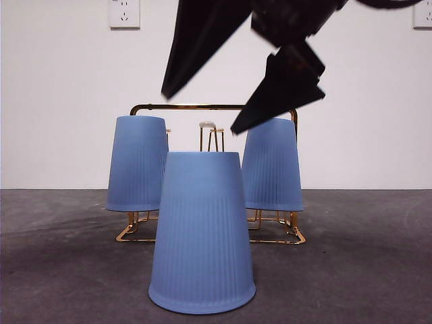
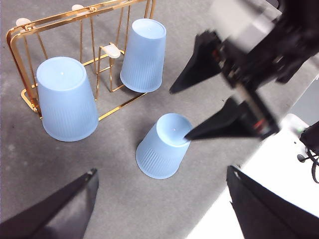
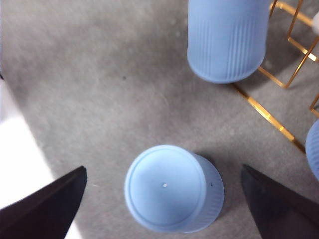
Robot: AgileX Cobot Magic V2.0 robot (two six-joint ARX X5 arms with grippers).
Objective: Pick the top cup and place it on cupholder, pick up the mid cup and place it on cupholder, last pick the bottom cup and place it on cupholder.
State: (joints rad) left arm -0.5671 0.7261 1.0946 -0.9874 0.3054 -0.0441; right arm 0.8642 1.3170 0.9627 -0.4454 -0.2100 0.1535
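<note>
Two blue ribbed cups already sit upside down on the gold wire cupholder (image 1: 214, 106), one over a prong at each end of the cupholder (image 1: 138, 162) (image 1: 272, 165), which leaves the white-tipped middle prongs (image 1: 208, 125) bare, and I judge that gap is where the last piece belongs. That last blue cup (image 1: 202, 233) stands mouth-down on the grey worktop (image 1: 364, 270) just in front of the cupholder, clear of its base rail, so nothing crowds a grasp from above. My right gripper (image 3: 162, 199) hangs directly over it with both black jaws spread wide, one on either side of the closed bottom, holding nothing; I keep it centred that way because the cup tapers upward and a lopsided pinch on thin ribbed plastic would likely squash or tip it (the wall looks flimsy). In the left wrist view my right gripper (image 2: 199, 107) shows as dark jaws above this cup (image 2: 162, 146), one tip looking close to its rim, though I cannot tell if it touches. My left gripper (image 2: 162, 199) waits farther out from the cupholder than the loose cup, jaws also wide apart and empty, high enough to stay out of the lane. The next move, I reckon, is to descend, close gently, then lift high enough to clear the cupholder's prongs.
</note>
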